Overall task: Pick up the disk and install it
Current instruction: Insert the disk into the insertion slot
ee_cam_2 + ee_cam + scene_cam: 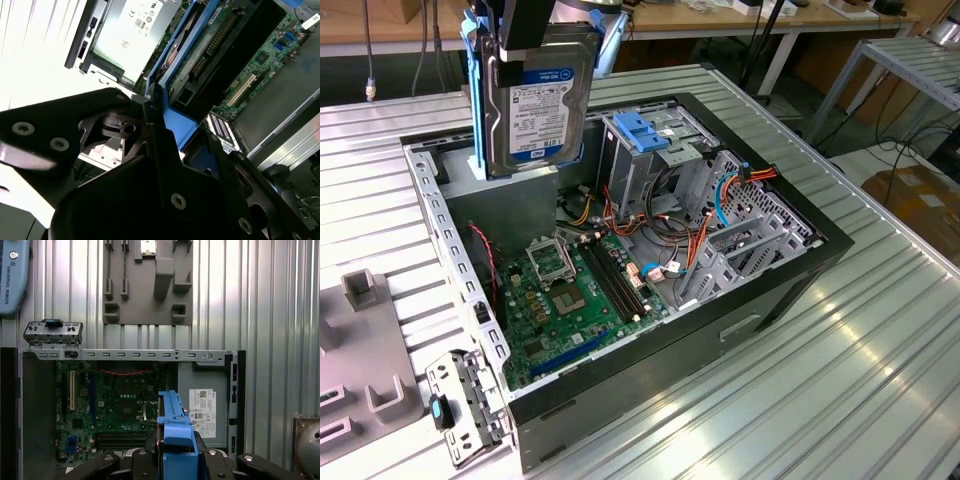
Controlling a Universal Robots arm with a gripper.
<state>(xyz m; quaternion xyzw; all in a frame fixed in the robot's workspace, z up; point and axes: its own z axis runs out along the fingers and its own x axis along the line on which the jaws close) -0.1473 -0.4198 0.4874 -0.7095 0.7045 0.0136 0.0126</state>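
The disk (pixel 538 105) hangs upright over the back left corner of the open computer case (pixel 790 280), its white-and-blue label facing the exterior view. Blue plastic rails (pixel 471 95) run along its sides. My gripper (pixel 528 35) is shut on the disk's upper end. In the first wrist view the disk's blue rail (pixel 175 432) shows edge-on between my black fingers (pixel 222 465), above the motherboard (pixel 115 405). The second wrist view shows the disk's circuit-board side (pixel 210 45) and blue rail (pixel 176 125) clamped by the gripper (pixel 170 150).
Inside the case stand a metal cage with a blue handle (pixel 645 135), loose cables (pixel 695 240) and a grey box with a white sticker (pixel 202 412). A grey fixture plate (pixel 360 370) and a metal bracket (pixel 465 400) lie on the ribbed table at the exterior view's left.
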